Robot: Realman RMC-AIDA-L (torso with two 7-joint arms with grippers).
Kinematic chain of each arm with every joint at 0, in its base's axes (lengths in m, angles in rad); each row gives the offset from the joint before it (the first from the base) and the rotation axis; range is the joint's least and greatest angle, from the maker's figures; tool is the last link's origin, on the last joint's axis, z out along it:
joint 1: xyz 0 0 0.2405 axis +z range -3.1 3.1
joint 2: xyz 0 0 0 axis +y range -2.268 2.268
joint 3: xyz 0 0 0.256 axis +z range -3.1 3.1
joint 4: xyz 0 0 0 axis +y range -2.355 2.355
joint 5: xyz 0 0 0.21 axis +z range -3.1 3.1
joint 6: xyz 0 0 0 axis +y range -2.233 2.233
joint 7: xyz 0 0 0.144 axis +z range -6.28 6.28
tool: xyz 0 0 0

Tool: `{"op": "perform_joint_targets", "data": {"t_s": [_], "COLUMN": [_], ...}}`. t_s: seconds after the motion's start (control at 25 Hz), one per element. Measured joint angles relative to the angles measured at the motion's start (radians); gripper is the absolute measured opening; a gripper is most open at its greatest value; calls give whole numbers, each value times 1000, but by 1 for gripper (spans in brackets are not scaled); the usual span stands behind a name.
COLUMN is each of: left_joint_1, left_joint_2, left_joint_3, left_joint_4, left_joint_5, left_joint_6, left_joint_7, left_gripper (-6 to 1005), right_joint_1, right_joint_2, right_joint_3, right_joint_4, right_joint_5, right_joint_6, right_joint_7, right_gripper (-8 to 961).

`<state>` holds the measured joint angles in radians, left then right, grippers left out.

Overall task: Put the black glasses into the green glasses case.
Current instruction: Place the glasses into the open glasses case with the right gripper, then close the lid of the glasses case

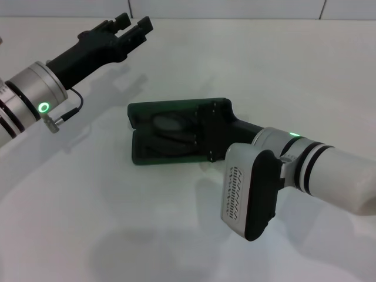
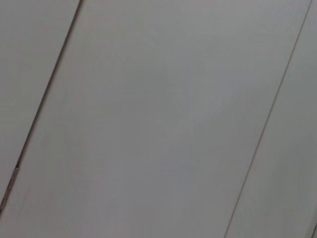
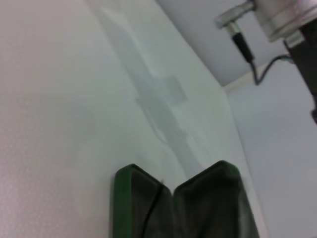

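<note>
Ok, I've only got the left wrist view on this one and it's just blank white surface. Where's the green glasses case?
Observer: The green glasses case lies open on the table, about mid-scene in the head view.
Operator: And the glasses?
Observer: The black glasses are at the right gripper's fingers, just being released over it, dark against the lining.
Operator: Which arm is at it?
Observer: The right gripper is over the case's right end. The left gripper is off at the far left, open and holding nothing.
</note>
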<state>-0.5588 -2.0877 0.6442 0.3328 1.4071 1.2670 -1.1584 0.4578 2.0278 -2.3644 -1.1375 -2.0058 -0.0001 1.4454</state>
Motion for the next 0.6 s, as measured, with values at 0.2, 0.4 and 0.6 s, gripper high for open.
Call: {"op": "perform_joint_targets", "data": {"t_s": [0.2, 0.4, 0.6], "left_joint_1": [8, 10, 18], "left_joint_2": [0, 0, 0], "left_joint_3": [0, 0, 0], "left_joint_4": [0, -1, -1], "left_joint_5": [1, 1, 1], "left_joint_6": [0, 0, 1], "left_joint_7": [0, -2, -3], "left_gripper": [651, 651, 651], "right_joint_1": [-21, -57, -86], "right_joint_2": [0, 0, 0], "right_joint_3": [33, 64, 125], "right_joint_4": [-31, -64, -103], "right_joint_5": [19, 21, 44], "right_joint_6": [-80, -107, -212], "right_joint_7": [1, 3, 7], "right_gripper": [288, 288, 287]}}
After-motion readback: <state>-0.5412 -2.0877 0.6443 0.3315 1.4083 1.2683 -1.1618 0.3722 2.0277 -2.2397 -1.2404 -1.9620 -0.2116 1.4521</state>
